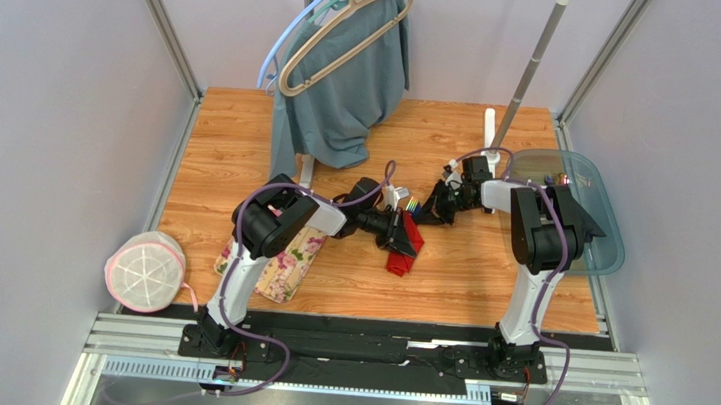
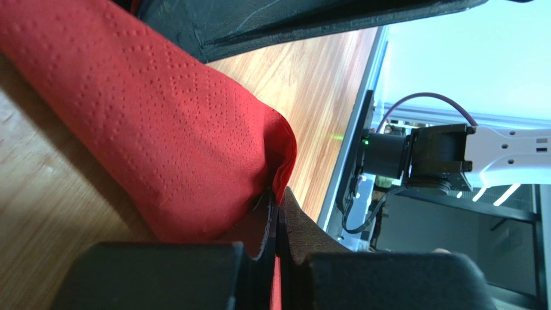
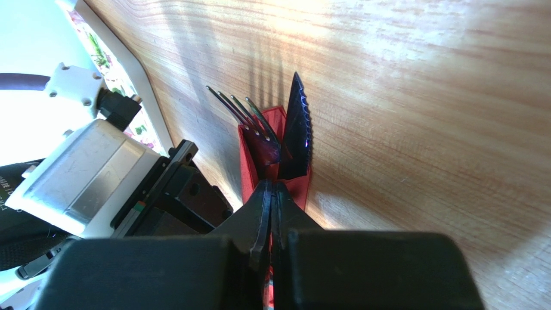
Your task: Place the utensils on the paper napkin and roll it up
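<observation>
- We see the paper napkin [image 2: 162, 142], a thin bright red sheet stamped with rows of tiny dots. It is folded into a soft bundle near the middle of the wooden desk [image 1: 481, 285].
- The napkin serves as a sleeve for the utensils [image 1: 412, 206], whose coloured tips poke out at its far end.
- In the right wrist view we make out thin fork tines [image 3: 249, 119] beside a pointed knife blade with a serrated edge [image 3: 297, 135]. Both stand in the red pocket, and in that shade we cannot tell their colours.
- The left pincer [image 2: 278, 206] is clenched on a folded edge of the napkin.
- The right pincer [image 3: 275, 190] is clenched on the napkin at the foot of the pocket.
- A padded floral mat [image 1: 286, 259] lies under the left arm, and a round mesh pouch [image 1: 147, 271] with a pink rim sits off the desk's left corner.
- A translucent teal tray [image 1: 606, 246] rests at the right edge. Something small lies in it, too small to name.
- A grey-green garment [image 1: 342, 98] hangs behind a beige hanger [image 1: 346, 37] at the back.
</observation>
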Motion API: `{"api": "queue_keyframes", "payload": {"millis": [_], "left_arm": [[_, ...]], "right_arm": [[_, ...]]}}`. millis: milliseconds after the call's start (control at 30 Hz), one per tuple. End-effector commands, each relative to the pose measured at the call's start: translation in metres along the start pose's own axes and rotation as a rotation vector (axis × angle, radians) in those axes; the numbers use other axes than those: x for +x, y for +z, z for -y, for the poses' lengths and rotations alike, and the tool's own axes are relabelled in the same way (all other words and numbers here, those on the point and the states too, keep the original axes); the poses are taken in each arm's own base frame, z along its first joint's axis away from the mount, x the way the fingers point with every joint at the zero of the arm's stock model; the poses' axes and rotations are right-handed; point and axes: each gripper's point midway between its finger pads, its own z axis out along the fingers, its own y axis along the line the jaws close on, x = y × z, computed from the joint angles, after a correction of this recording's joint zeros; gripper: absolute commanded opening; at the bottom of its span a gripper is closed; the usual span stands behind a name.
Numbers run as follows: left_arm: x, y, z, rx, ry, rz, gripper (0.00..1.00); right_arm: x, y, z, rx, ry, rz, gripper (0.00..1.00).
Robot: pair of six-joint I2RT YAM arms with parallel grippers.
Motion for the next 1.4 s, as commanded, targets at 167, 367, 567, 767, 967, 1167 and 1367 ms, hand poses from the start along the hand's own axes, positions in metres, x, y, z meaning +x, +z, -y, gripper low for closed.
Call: {"api": "queue_keyframes", "payload": {"millis": [167, 367, 567, 767, 967, 1167, 1367], "left_arm": [[0.015, 0.003, -0.043, -0.079, -0.084, -0.025, 0.27], [0.013, 0.002, -0.045, -0.086, -0.074, -0.017, 0.52], [0.009, 0.001, -0.041, -0.087, -0.049, -0.008, 0.61], [0.007, -0.001, -0.038, -0.081, -0.033, 0.004, 0.61], [0.005, -0.001, -0.034, -0.070, -0.016, 0.011, 0.60], [0.001, -0.002, -0.029, -0.060, 0.007, 0.024, 0.59], [-0.007, -0.007, -0.011, -0.044, 0.047, 0.041, 0.59]], "right_arm": [[0.002, -0.023, 0.001, 0.141, -0.089, -0.030, 0.06], [-0.006, -0.056, -0.032, 0.105, -0.184, -0.018, 0.12], [0.006, -0.062, -0.053, -0.003, -0.155, -0.045, 0.15], [0.035, -0.043, -0.038, -0.018, -0.081, -0.119, 0.11], [0.042, -0.027, -0.013, 0.035, -0.069, -0.135, 0.09], [0.040, -0.015, 0.014, 0.117, -0.052, -0.134, 0.05], [0.037, -0.005, 0.031, 0.186, -0.068, -0.121, 0.02]]}}
